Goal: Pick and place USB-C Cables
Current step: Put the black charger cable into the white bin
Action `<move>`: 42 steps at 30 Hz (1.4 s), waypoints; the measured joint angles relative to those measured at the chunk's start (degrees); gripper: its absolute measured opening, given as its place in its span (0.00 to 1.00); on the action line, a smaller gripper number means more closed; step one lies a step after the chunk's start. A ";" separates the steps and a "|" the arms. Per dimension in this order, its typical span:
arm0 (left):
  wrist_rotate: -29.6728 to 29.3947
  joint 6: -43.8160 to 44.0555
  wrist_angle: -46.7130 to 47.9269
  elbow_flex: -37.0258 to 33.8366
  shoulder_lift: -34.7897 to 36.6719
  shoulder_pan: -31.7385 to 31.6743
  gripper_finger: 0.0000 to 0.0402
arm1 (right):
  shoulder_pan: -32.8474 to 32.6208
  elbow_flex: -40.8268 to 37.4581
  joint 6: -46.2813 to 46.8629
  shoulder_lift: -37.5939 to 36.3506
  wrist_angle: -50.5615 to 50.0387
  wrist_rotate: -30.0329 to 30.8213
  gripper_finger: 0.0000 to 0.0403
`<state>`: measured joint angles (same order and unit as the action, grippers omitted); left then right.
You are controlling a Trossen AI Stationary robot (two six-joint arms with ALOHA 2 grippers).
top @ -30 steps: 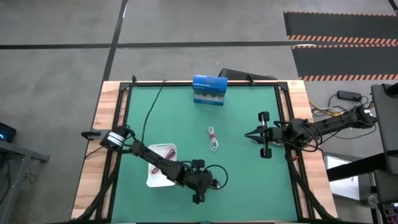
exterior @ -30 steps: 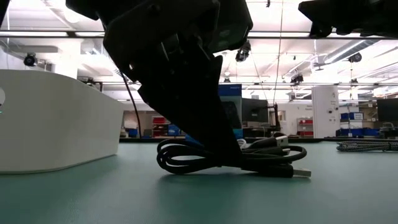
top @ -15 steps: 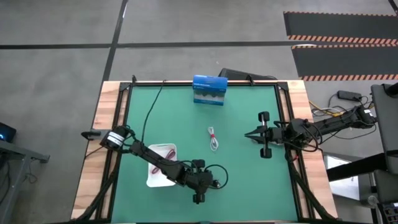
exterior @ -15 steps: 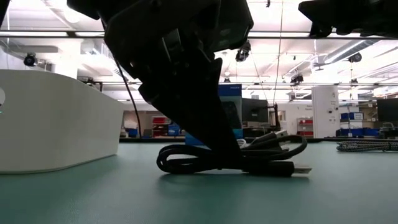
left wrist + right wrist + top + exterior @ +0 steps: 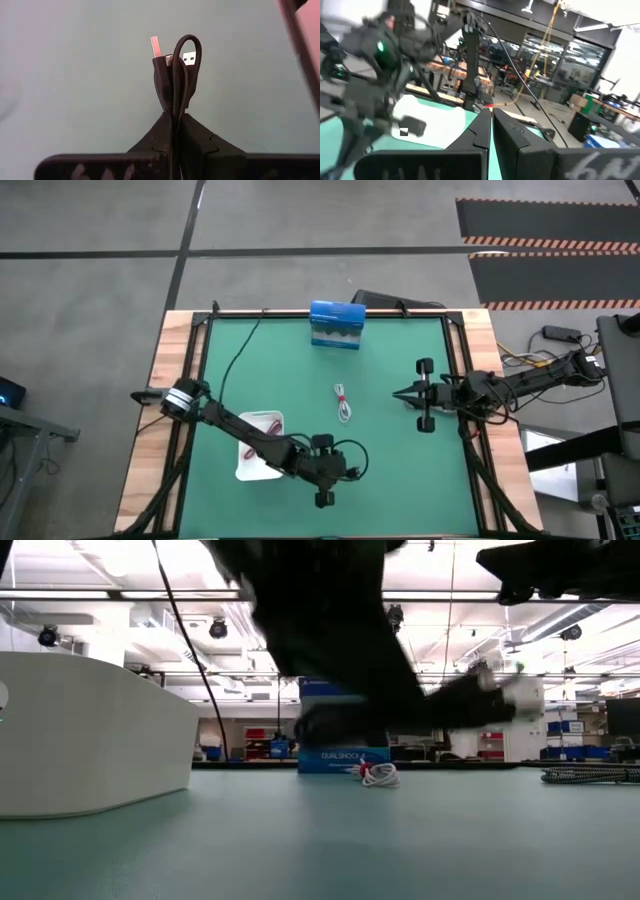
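On the green table mat [image 5: 390, 450], the black USB-C cable [image 5: 176, 70] no longer lies flat; the left gripper [image 5: 325, 473], jaws pinching it, has lifted it clear beside the white tray [image 5: 248, 465]. The right gripper [image 5: 402, 394], jaws pressed together, waits near the white cable [image 5: 343, 402]. Placing comes next.

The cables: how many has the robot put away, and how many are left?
One looks done: the pink-red cable lies in the white tray. The left gripper is shut on the black cable, lifted off the mat. The white cable is left, lying mid-table. The right gripper waits at the right side, shut.
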<state>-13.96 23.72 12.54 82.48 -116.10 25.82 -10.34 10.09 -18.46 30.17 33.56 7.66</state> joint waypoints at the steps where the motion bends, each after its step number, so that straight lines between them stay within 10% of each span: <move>1: -0.19 0.43 -0.11 0.00 0.67 0.00 0.02 | -0.01 0.00 0.02 0.00 -0.27 0.35 0.02; 11: -7.58 16.09 4.98 -0.24 11.50 0.04 0.03 | 0.01 0.00 0.56 -0.07 -0.28 0.56 0.02; 23: -9.28 40.46 36.52 -0.31 25.17 0.17 0.04 | 0.01 0.00 0.48 -0.06 -0.27 1.47 0.02; 42: 1.37 54.49 58.44 -0.37 26.04 0.20 0.04 | 0.01 0.00 0.91 0.00 -0.32 1.48 0.02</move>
<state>-12.60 78.22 70.98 82.11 -90.06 26.02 -10.33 10.09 -17.55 30.17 33.23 9.15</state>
